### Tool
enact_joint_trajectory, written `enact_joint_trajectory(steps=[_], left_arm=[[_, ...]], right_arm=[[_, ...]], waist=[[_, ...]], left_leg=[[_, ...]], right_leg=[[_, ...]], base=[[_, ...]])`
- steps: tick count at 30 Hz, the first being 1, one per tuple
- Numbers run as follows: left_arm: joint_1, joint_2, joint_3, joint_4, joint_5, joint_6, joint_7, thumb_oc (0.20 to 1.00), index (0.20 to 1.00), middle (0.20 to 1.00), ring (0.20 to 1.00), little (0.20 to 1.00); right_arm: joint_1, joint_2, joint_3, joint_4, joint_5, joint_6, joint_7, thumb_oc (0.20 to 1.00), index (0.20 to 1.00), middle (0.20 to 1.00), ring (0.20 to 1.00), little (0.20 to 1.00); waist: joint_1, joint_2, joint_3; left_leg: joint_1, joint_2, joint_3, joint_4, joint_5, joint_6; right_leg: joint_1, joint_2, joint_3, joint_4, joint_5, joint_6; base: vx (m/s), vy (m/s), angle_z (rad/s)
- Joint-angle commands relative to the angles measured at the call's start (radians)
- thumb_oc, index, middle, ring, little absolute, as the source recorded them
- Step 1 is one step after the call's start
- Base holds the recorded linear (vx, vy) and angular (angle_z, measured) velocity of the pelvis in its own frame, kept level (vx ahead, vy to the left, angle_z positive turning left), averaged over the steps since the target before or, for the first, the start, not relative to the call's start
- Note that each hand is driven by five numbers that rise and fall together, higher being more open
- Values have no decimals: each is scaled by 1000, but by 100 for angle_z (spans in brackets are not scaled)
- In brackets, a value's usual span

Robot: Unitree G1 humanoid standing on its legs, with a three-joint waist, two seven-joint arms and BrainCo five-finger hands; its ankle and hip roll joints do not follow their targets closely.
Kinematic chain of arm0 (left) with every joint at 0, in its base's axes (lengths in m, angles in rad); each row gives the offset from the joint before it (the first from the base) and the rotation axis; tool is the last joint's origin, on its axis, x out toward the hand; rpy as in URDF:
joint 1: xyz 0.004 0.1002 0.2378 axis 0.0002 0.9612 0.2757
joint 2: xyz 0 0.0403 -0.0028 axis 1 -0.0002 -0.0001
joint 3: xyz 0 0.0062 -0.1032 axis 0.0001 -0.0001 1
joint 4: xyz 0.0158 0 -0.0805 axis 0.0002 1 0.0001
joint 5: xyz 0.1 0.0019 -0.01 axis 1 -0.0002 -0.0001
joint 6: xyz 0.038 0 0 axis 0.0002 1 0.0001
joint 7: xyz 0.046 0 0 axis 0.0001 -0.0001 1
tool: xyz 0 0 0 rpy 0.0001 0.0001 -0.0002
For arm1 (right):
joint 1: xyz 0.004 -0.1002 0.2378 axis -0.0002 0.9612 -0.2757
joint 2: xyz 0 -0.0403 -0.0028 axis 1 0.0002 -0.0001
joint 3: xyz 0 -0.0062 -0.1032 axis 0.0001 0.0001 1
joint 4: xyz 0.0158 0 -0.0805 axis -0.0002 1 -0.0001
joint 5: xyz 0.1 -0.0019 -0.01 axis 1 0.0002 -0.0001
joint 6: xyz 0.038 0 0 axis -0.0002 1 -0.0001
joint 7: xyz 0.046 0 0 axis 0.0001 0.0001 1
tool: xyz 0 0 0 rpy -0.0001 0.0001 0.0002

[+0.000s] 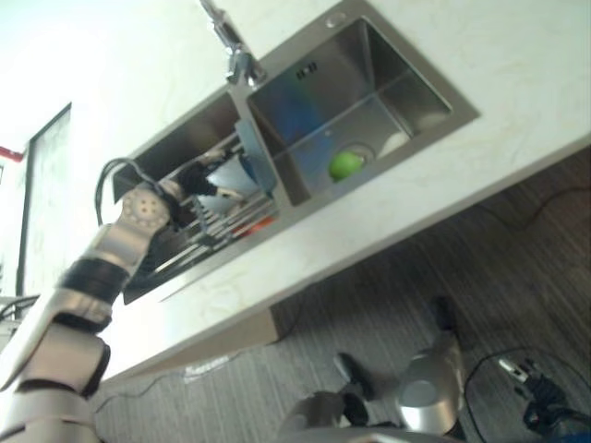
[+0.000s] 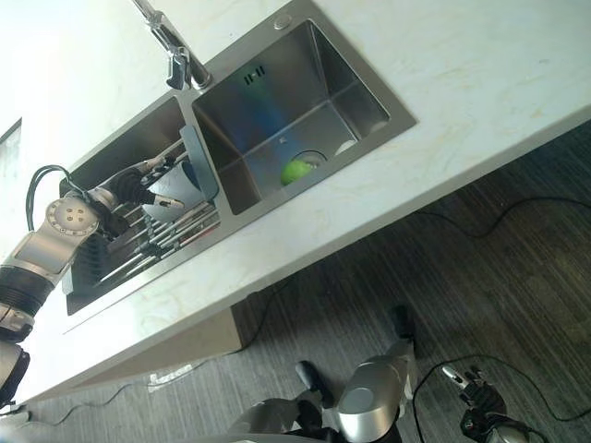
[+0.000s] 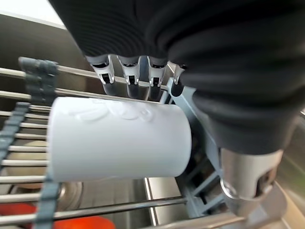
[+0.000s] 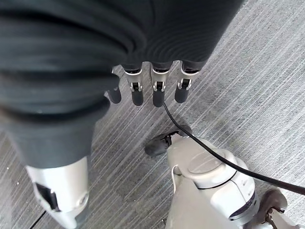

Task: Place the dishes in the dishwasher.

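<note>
Left wrist view looks along the left hand [image 3: 143,81], whose fingers [image 3: 131,78] hang open just above a white cup [image 3: 119,138], so the hand is not grasping the cup. The cup lies on its side just under the fingers, over the metal bars of a dish rack [image 3: 95,205]. Grey plastic strips [image 3: 33,76] of the rack cross the bars beside the cup, and something orange-red [image 3: 62,223] shows beneath the bars, below the cup.

From the head camera, the left hand [image 2: 138,189] reaches into the left basin [image 2: 111,157] of a steel double sink set in a pale worktop [image 2: 480,83]. The rack fills that basin, and the hand and the cup are at the rack's end next to the divider between the basins, beside a blue-grey upright piece [image 2: 200,164] that stands there. Past the divider from the hand, the right basin [image 2: 295,101] holds a green ball-like thing [image 2: 295,171] lying by the drain. A tap [image 2: 171,46] rises from the worktop behind the sink, beyond the hand.

Right wrist view shows the right hand [image 4: 143,90] hanging over grey striped floor [image 4: 248,86], its fingers loose and holding nothing.
</note>
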Motion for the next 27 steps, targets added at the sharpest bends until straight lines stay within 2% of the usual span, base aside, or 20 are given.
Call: enact_joint_trajectory(steps=[1,10,15,18,27], left_arm=[[-17,104,48,41,-15,2,28,1000,1000,1000,1000,1000],[-6,78,92,112,22,-11,126,1000,1000,1000,1000,1000],[-50,64,79,129,56,8,186,1000,1000,1000,1000,1000],[-67,62,74,132,65,28,199,1000,1000,1000,1000,1000],[-116,83,37,109,99,8,208,1000,1000,1000,1000,1000]], right_arm=[[25,5,-22,-4,29,-1,-7,1000,1000,1000,1000,1000],[12,11,-8,-26,44,-4,-20,1000,1000,1000,1000,1000],[-5,23,16,-38,63,-9,-28,1000,1000,1000,1000,1000],[-17,26,25,-51,71,1,-37,1000,1000,1000,1000,1000],[-41,23,54,-75,85,12,-44,1000,1000,1000,1000,1000]], waist=[[-7,-40,-60],[-7,-61,-24],[-10,-79,-2],[-8,-85,7],[-13,-93,57]], left_leg=[[-93,6,-35,90,-64,3],[-134,19,-38,106,-56,-1],[-168,34,-37,122,-51,-3],[-187,40,-39,129,-48,-6],[-245,54,-47,148,-40,-13]], right_leg=[[-45,-29,4,126,-173,47],[-96,-28,21,157,-175,42],[-136,-23,32,174,-172,37],[-156,-20,37,180,-169,35],[-222,-17,53,205,-167,29]], base=[[3,20,7],[-18,3,2],[-48,-43,-1],[-29,-38,-3],[-14,-9,-1]])
